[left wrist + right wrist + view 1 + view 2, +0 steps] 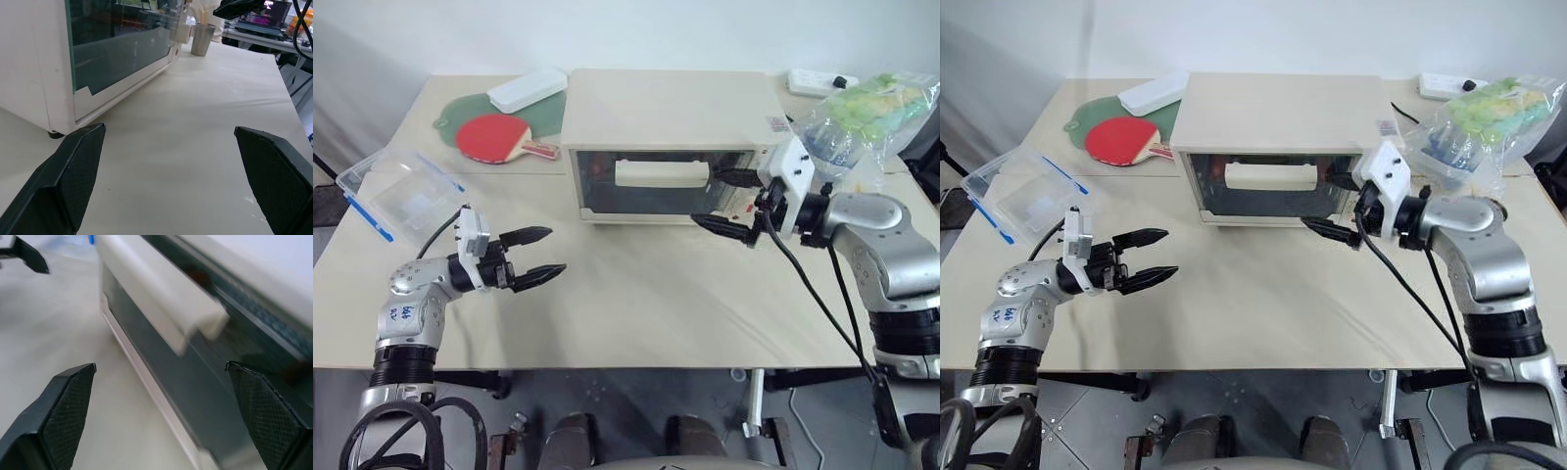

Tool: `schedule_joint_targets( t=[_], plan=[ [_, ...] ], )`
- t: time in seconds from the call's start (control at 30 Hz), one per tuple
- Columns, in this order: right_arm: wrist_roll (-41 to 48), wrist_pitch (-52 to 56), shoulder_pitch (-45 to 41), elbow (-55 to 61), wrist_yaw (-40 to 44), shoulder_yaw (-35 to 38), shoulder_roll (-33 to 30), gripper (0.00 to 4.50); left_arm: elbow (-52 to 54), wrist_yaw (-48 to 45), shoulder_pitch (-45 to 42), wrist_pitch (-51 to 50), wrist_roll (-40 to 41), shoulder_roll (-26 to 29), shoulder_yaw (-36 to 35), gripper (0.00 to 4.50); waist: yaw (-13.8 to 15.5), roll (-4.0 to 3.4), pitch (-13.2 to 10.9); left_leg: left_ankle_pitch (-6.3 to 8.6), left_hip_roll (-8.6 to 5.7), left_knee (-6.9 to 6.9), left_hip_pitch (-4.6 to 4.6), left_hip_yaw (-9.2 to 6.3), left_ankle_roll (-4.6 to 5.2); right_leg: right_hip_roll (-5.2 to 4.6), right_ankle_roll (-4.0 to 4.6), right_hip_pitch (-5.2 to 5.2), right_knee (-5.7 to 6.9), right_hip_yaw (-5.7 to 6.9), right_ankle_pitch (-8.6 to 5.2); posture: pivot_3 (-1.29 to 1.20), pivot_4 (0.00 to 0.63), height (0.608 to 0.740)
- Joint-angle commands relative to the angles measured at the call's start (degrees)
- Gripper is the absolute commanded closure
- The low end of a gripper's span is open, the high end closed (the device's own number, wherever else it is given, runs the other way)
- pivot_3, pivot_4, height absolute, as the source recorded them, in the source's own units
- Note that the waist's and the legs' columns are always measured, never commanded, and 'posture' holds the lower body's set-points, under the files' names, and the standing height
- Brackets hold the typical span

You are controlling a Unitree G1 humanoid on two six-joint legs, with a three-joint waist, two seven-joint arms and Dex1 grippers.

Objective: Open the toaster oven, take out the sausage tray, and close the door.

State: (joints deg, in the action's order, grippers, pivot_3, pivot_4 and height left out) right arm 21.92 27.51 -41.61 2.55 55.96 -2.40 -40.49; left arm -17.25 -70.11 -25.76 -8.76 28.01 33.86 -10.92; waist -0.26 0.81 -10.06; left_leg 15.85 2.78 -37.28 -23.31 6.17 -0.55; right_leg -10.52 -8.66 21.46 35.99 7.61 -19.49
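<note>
The cream-white toaster oven [668, 117] stands at the back middle of the table, its glass door [651, 186] shut, with a long cream bar handle [661, 174] across it. Something reddish shows dimly behind the glass; the sausage tray is hidden. My right gripper [724, 202] is open at the door's right end, one finger level with the handle's end and one lower, close to the glass [205, 382]. My left gripper [536, 257] hangs open and empty over the table, left of the oven and nearer the front edge.
A clear plastic box [396, 192] sits at the left edge. Behind it lie a red paddle [494, 137], a green paddle and a white case [527, 89]. A plastic bag [862, 122] and a power strip [820, 82] crowd the right back.
</note>
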Motion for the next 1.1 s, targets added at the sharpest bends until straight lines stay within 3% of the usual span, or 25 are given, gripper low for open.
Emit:
schedule_joint_targets(
  t=[0.03, 0.27, 0.4, 0.67, 0.87, 1.1],
  plan=[
    [0.33, -1.64, -2.14, 0.67, 2.76, -0.49, 0.36, 0.03, 2.72, 0.49, 0.83, 0.05, 1.66, 0.01, -1.39, 0.0, 0.0, 0.01, 0.0, 0.0, 0.0, -0.01, 0.0, 0.0, 0.0, 0.0, 0.0, 0.0, 0.0, 0.0, 0.0, 0.0, 0.15, 0.74],
    [0.53, -1.26, -4.27, 2.14, 5.86, -2.59, 2.14, 0.03, 2.34, 2.35, 0.15, -1.58, 2.13, 0.63, -2.17, 0.0, -0.39, 0.0, -0.01, 0.0, 0.01, 0.0, 0.0, 0.02, 0.0, 0.0, 0.0, 0.03, 0.02, -0.02, 0.0, 0.0, 0.15, 0.74],
    [0.35, -0.51, -1.07, 6.51, 8.18, -4.11, 0.24, 0.03, -2.05, 3.29, -3.72, -3.2, 2.68, 3.08, -4.44, 0.0, -0.52, 0.02, -0.02, 0.0, 0.01, 0.06, 0.0, 0.02, -0.01, 0.01, 0.0, 0.06, 0.01, 0.01, 0.0, 0.0, 0.15, 0.74],
    [-1.11, -1.21, 2.39, 9.51, 8.4, -4.86, -0.11, 0.0, -9.1, -2.75, -10.86, -6.42, 3.97, 6.58, -5.32, 2.37, -1.24, 0.03, -0.03, 0.01, 0.0, 0.09, 0.0, 0.04, -0.02, 0.0, 0.0, 0.06, 0.0, 0.02, 0.0, 0.0, 0.15, 0.74],
    [-1.98, -1.21, 4.52, 11.29, 7.8, -5.39, 0.36, 0.0, -15.84, -7.83, -17.43, -6.61, 2.84, 5.64, -3.84, 4.32, -1.28, 0.07, -0.05, 0.01, 0.0, 0.08, 0.0, 0.05, -0.02, 0.01, 0.0, 0.06, 0.0, 0.03, 0.0, 0.0, 0.15, 0.74],
    [-2.97, -0.79, 6.37, 12.55, 5.39, -5.93, 1.33, 0.0, -22.72, -9.95, -24.3, -4.53, -0.7, 1.66, 0.23, 4.44, -1.28, 0.08, -0.06, 0.01, -0.01, 0.04, 0.0, 0.05, -0.02, 0.01, 0.0, 0.04, 0.01, 0.02, 0.0, 0.0, 0.15, 0.74]
  ],
)
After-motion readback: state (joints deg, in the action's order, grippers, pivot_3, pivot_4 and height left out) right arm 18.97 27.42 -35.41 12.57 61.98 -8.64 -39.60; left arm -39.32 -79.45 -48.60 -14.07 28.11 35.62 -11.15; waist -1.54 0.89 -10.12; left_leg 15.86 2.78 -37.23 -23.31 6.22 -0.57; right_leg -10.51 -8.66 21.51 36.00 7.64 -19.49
